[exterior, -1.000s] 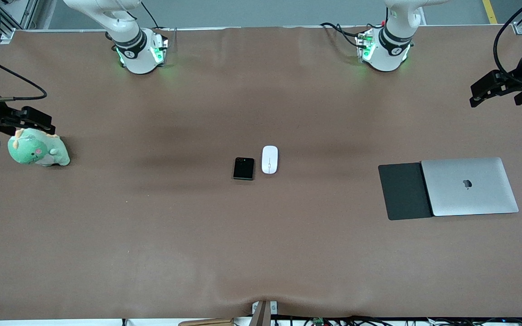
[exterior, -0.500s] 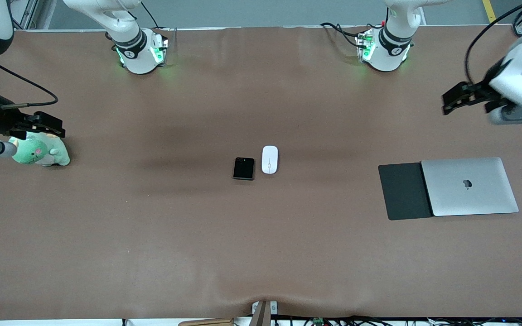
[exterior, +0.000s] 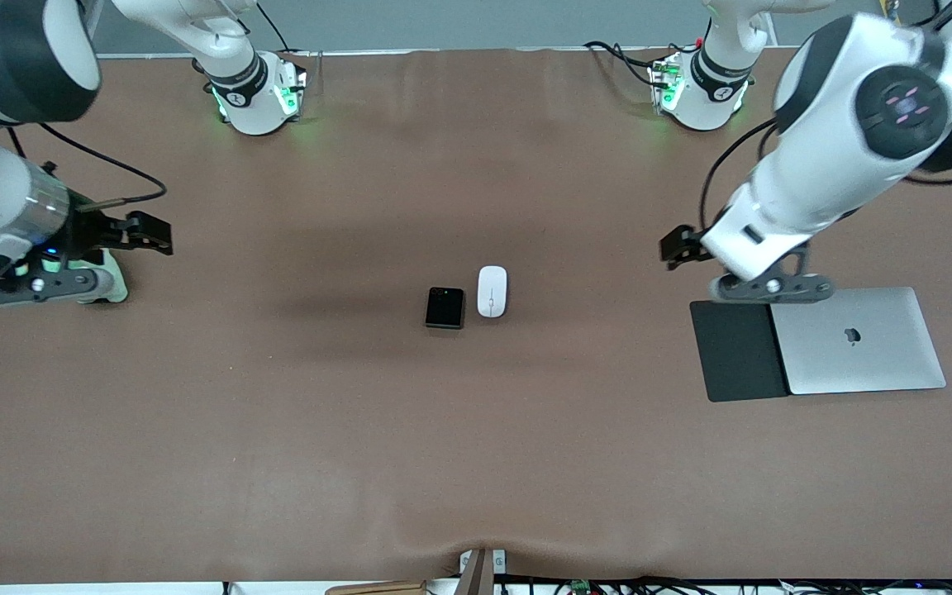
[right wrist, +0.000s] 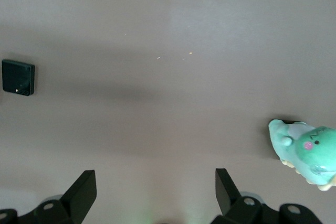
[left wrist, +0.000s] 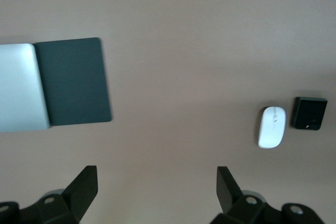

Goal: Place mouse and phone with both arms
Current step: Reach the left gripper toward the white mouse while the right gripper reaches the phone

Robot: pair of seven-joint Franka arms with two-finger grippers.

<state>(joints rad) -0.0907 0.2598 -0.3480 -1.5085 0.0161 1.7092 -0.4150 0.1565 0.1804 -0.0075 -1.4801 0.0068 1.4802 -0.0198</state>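
mouse (exterior: pixel 492 291) beside phone (exterior: pixel 445 307), toy (exterior: pixel 109 281) half hidden

Bench (exterior: pixel 476 446): plain brown, faint darker bands across its middle. Mouse (exterior: pixel 492 291): glossy white, thin grey line down the middle. Phone (exterior: pixel 445 307): black, greenish tint along its edge. Pad (exterior: pixel 736 351): matte black, dark slate in the left wrist view. Laptop (exterior: pixel 856 340): silver, darker apple logo. Plush toy (right wrist: pixel 307 150): mint green, pink cheek spot, cream underside. Arms: white with black bands; bases lit green. Left end effector (left wrist: pixel 155 190) and right end effector (right wrist: pixel 155 190): black.
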